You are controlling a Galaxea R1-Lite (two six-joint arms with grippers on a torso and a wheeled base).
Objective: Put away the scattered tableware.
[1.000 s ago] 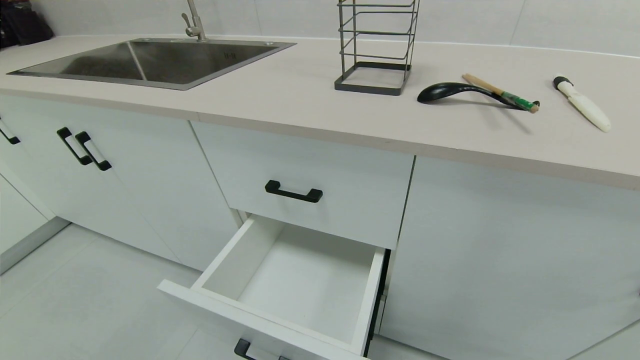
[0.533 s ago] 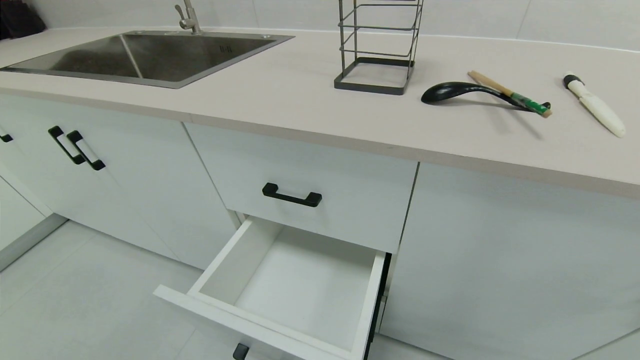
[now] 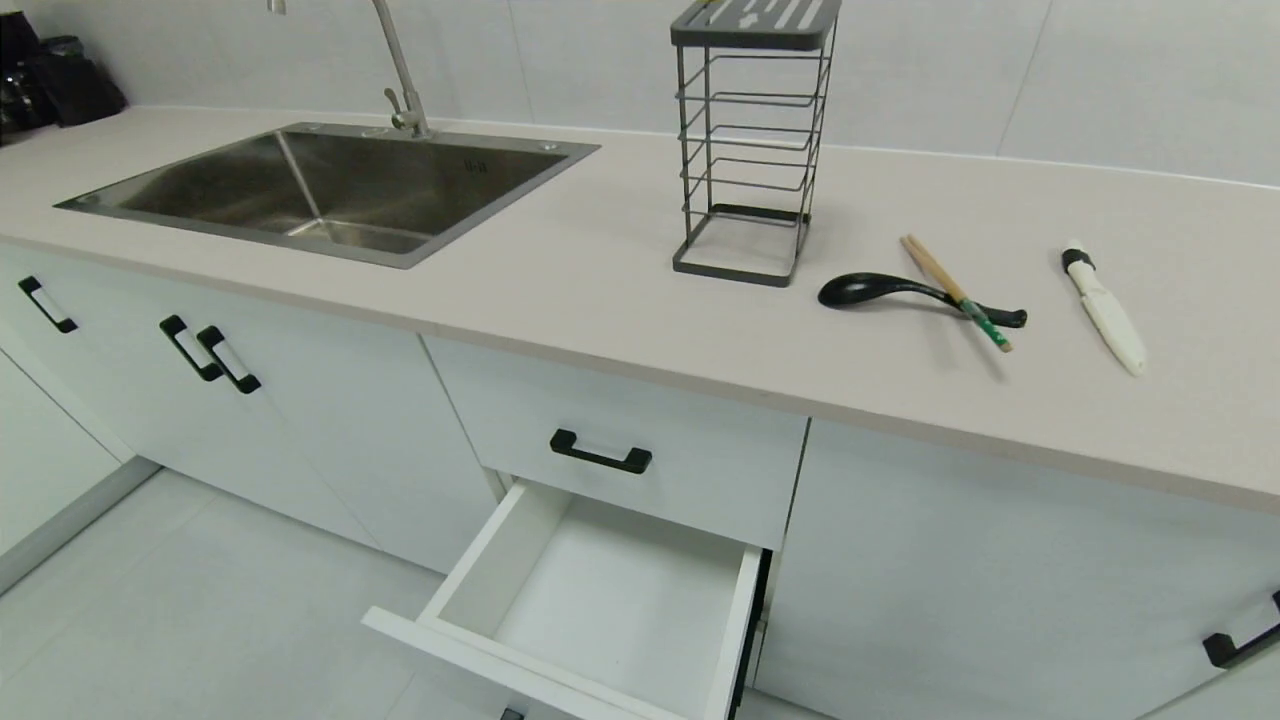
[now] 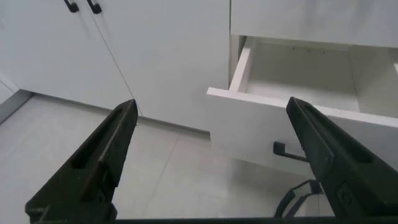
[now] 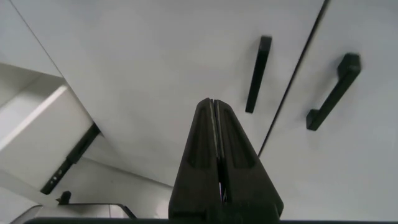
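Nothing has been picked up yet. The tableware lies loose on the counter [image 3: 600, 290], towards its right end and about midway between the front and back edges. A black spoon [image 3: 870, 290] rests bowl-down with its handle arching up. A pair of chopsticks [image 3: 945, 282] lies slantwise across that handle, touching it, so lifting one will likely disturb the other. A white-handled utensil [image 3: 1105, 315] with a black cap lies well apart from them, nearer the right end.

Just beside the spoon stands a tall wire rack [image 3: 752, 22], and the sink [image 3: 330, 190] is set in near the left end.

Below the front edge, the lower drawer [image 3: 470, 565] is pulled out and bare inside. I take it to be the place meant for these pieces, left open so that an arm carrying something need not stop to open it.

Both arms hang low, under counter height. The left gripper [image 4: 211, 162] faces the drawer front with its fingers spread wide, holding nothing. The right gripper [image 5: 214, 155] has its fingers pressed together, also holding nothing, and points at the cabinet doors [image 5: 155, 56] with black handles. Either arm must rise above the counter before it can reach anything.
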